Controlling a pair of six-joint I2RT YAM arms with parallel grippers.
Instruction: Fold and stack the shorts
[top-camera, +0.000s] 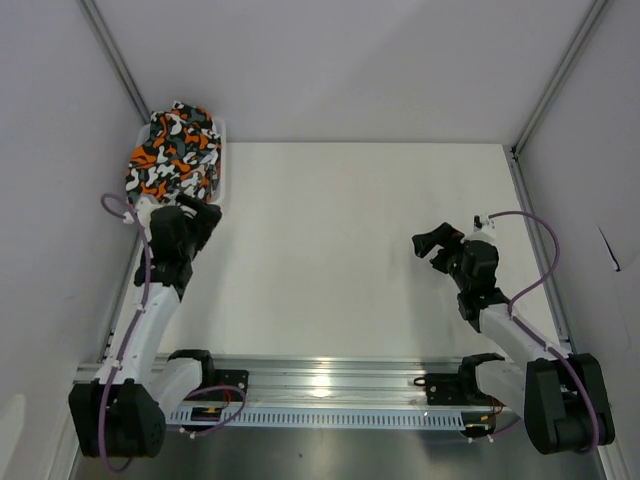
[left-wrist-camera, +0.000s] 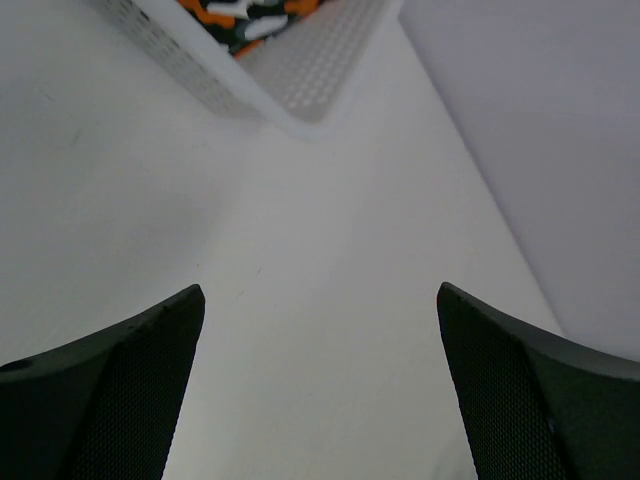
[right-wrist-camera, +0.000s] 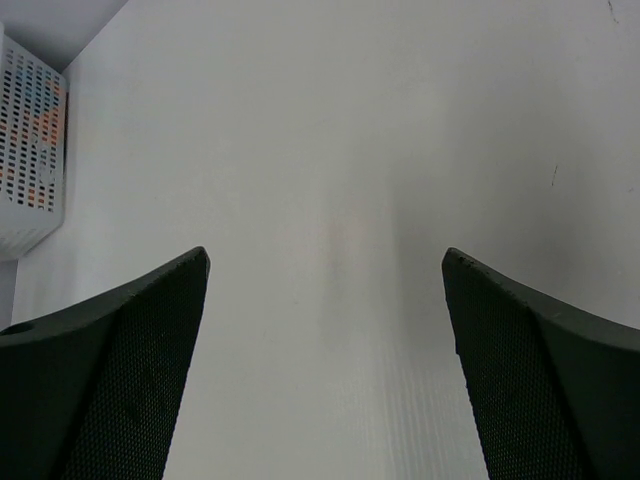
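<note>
Far-left corner: camo shorts (top-camera: 172, 152) heaped in mesh basket (left-wrist-camera: 190, 65), L gripper (left-wrist-camera: 320, 295) + R gripper (right-wrist-camera: 325, 262) both wide open, holding nothing.

Bright, even light washes the white worktop (top-camera: 350, 250) with faint soft shadows, glare glints off the metal rail (top-camera: 322, 386), and the left wrist view blurs the basket (left-wrist-camera: 190, 75).

Count: one basket (top-camera: 221, 160); one heap of camouflage shorts (top-camera: 172, 152) inside it (lower layers uncountable); two grippers: left gripper (top-camera: 190, 210) beside basket, right gripper (top-camera: 430, 250) well apart.
</note>
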